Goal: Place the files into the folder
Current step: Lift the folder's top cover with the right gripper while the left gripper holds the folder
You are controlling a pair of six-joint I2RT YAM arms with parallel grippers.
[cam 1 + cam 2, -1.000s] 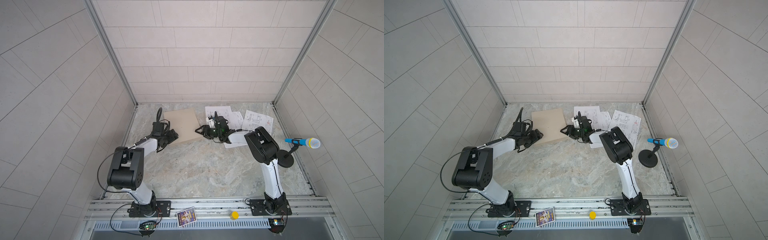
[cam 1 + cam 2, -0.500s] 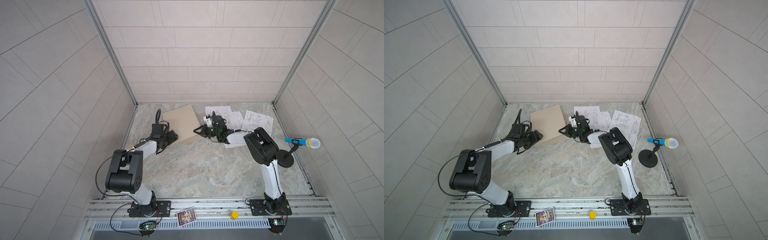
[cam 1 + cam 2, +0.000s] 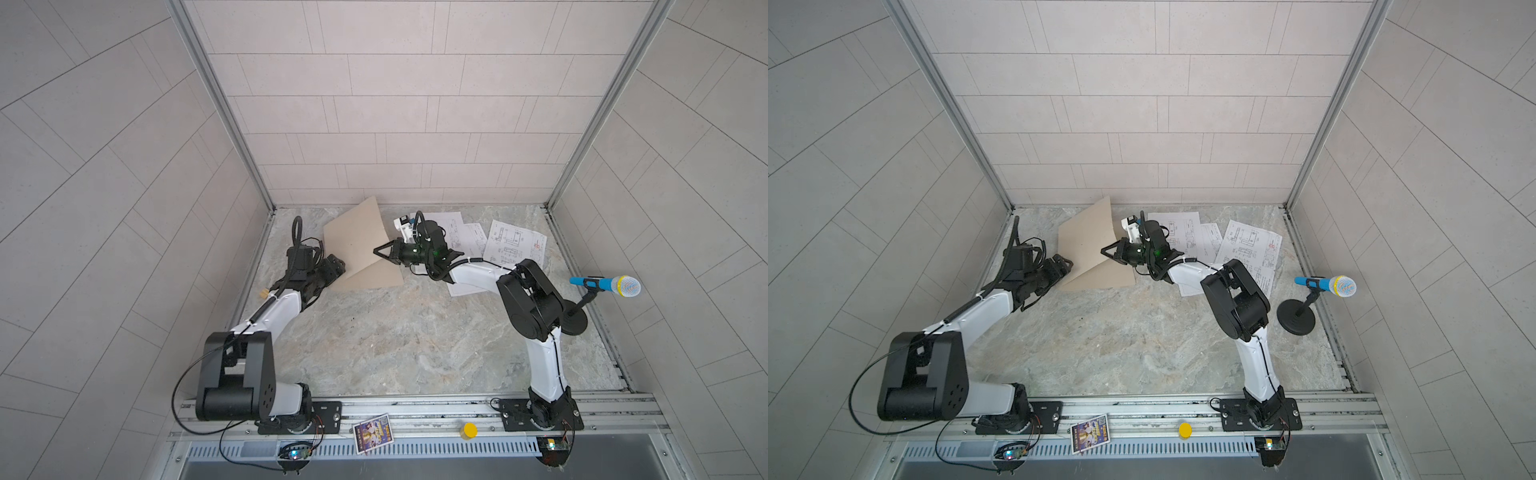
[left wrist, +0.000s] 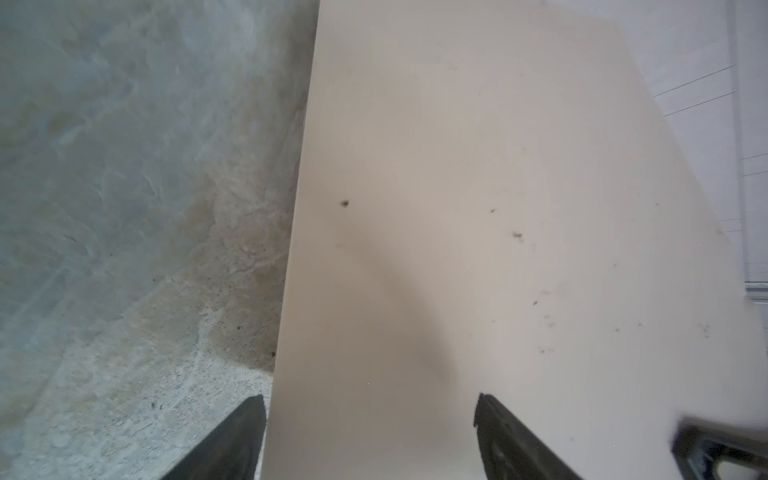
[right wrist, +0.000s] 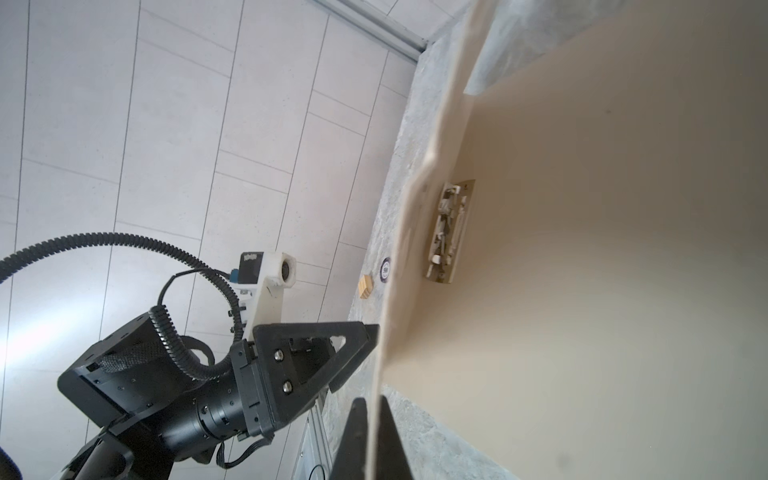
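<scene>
In both top views the folder (image 3: pixel 353 243) (image 3: pixel 1086 245) sits at the back of the counter (image 3: pixel 395 332), left of centre, with its upper cover tilted up off the lower one. The right tool (image 3: pixel 376 250) (image 3: pixel 1104 250) is clamped on that cover's free edge. The left tool (image 3: pixel 337 266) (image 3: pixel 1065 262) is at the folder's left edge, fingers apart. The files (image 3: pixel 515 241) (image 3: pixel 1250 245) lie spread on the counter to the right of the folder, partly under the right arm.

In the left wrist view the left tool (image 4: pixel 370 436) stands apart, with the folder's (image 4: pixel 478 208) edge running between its fingers.

In the right wrist view the right tool (image 5: pixel 374 419) pinches the thin cover. The metal clip (image 5: pixel 449 232) shows inside the folder (image 5: pixel 602 270), and the left tool (image 5: pixel 357 340) sits at the cover's outer side.
</scene>
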